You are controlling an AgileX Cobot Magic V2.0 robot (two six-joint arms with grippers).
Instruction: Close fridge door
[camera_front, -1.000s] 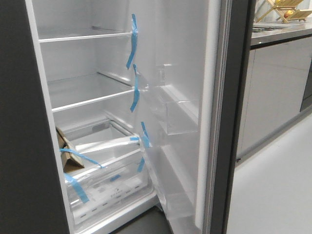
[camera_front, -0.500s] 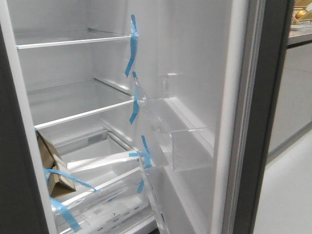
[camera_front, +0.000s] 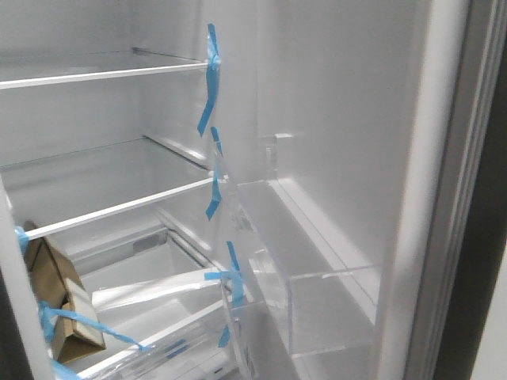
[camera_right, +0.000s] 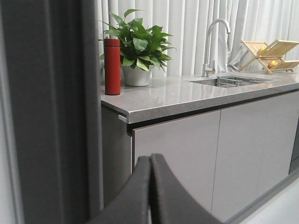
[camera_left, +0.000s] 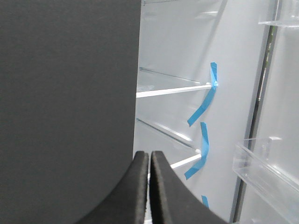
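The fridge door stands open at the right of the front view, its white inner lining facing me with a clear bin and blue tape strips. Its dark grey outer side fills the left of the right wrist view. My right gripper is shut and empty, beside that dark side. My left gripper is shut and empty, in front of the fridge's shelves, with the door's clear bin to one side. Neither gripper shows in the front view.
Glass shelves, taped drawers and a brown cardboard box are inside the fridge. A dark grey panel flanks the opening. A counter carries a red bottle, a potted plant, a tap and a wooden rack, over glossy cabinet fronts.
The front view has drawn closer to the fridge and everything in it has grown, the shelves and box sliding left and the door's edge right. The kitchen cabinets and the dark panel have left the view. The door still stands open.
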